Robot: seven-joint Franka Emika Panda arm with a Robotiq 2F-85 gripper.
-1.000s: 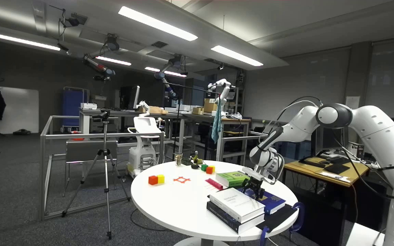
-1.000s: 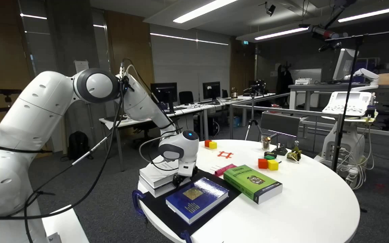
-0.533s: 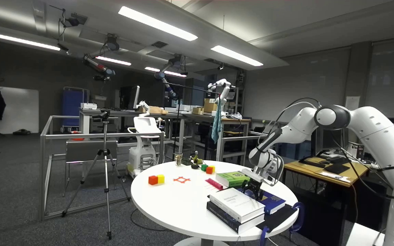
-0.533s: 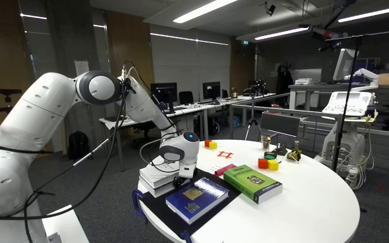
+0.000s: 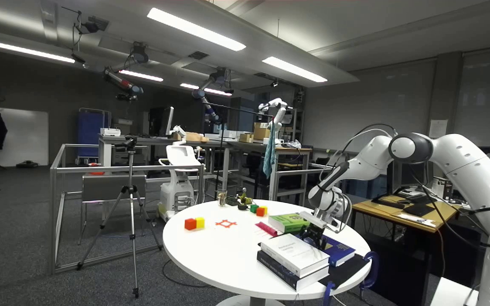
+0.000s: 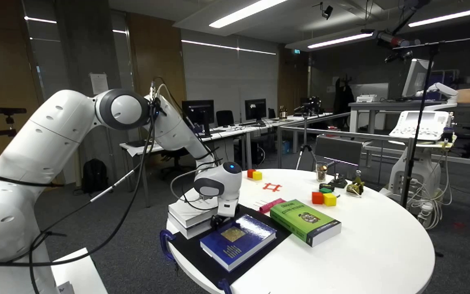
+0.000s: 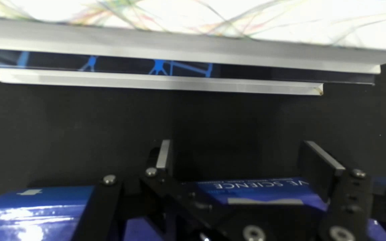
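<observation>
My gripper [image 7: 243,155] stands open, its two fingers well apart and nothing between them. It points down beside the spine of a blue book [image 7: 39,214]; the black mat [image 7: 79,127] shows between the fingertips. Whether a finger touches the book, I cannot tell. In both exterior views the gripper [image 5: 313,237] is low, between the blue book [image 6: 239,239] and a stack of two books. A white book [image 5: 294,253] tops that stack, over a dark one [image 5: 277,268]. In an exterior view the stack partly hides the fingertips.
A green book [image 6: 306,220] and a pink roll [image 6: 271,205] lie beyond the mat. Farther off are red and yellow blocks [image 5: 190,224], a red hash-shaped frame [image 5: 226,223] and a glass [image 6: 321,171]. Blue clamps [image 5: 370,270] grip the table edge [image 5: 177,263].
The arm has sunk slightly and the gripper has come a little lower, shifting slightly away from the robot's base. The books have not moved, and the gripper has stayed open.
</observation>
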